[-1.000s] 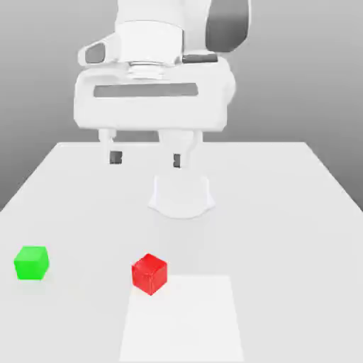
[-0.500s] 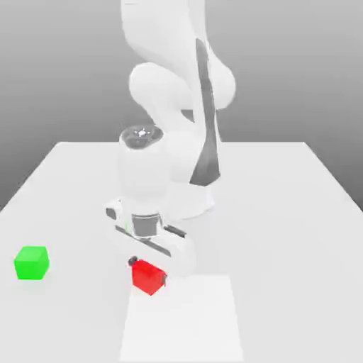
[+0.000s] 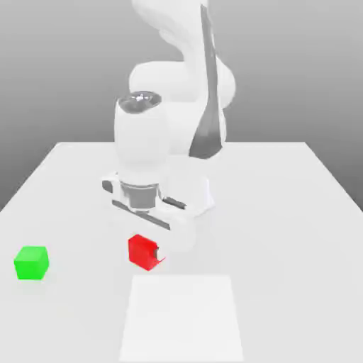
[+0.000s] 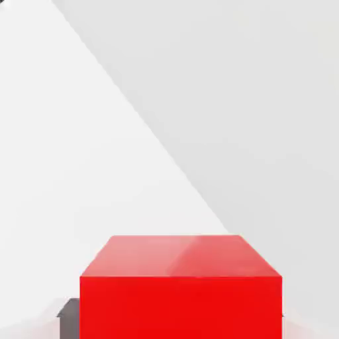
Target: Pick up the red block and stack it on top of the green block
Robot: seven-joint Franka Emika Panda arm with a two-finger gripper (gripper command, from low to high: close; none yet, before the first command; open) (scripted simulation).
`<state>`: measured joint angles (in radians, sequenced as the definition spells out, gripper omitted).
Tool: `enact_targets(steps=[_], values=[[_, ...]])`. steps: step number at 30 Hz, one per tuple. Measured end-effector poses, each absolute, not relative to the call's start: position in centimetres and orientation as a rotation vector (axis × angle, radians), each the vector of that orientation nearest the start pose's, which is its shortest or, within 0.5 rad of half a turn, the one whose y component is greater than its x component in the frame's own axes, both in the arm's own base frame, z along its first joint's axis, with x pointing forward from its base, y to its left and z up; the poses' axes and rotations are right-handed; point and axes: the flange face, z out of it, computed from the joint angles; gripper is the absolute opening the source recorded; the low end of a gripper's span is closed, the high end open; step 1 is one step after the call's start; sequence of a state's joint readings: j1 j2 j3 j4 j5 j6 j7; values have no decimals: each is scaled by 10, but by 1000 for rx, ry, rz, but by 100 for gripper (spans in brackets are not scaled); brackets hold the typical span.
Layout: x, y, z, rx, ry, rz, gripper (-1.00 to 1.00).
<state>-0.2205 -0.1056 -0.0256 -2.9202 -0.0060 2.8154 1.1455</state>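
Ext view: arm reaches fwd from its base, forearm slanting down, wrist (image 3: 142,135) roughly vert, gripper (image 3: 144,255) pointing down. Hand body (image 3: 152,216) sits crosswise & angled: its end at the ext view's left is higher in frame, its end at the ext view's right lower. Hand state: closed on red block (image 3: 144,252), one fingertip pad (image 3: 157,252) visible against the block's side at the ext view's right. Block is right under the hand body, raised off the table (image 3: 283,248), beyond the far edge of the white square (image 3: 183,319) as seen in ext view. Hand view: block's between the fingers, dark pad (image 4: 69,319) next to one side, block faces squared up w/ the grip. Green block (image 3: 32,263) on table at the ext view's left, well apart from gripper + red block, nothing on top.
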Motion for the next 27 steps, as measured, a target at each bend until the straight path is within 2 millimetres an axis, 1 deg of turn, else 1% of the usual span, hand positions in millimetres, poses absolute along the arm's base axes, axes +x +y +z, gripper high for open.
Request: enact_targets(steps=[7, 13, 20, 27], values=[[331, -137, 220, -2561, 1814, 1, -100], [325, -189, 227, -2670, 1649, 1, -100], [306, -249, 235, -2785, 1447, 1, -100], [278, -307, 244, -2889, 1229, 1, -100]])
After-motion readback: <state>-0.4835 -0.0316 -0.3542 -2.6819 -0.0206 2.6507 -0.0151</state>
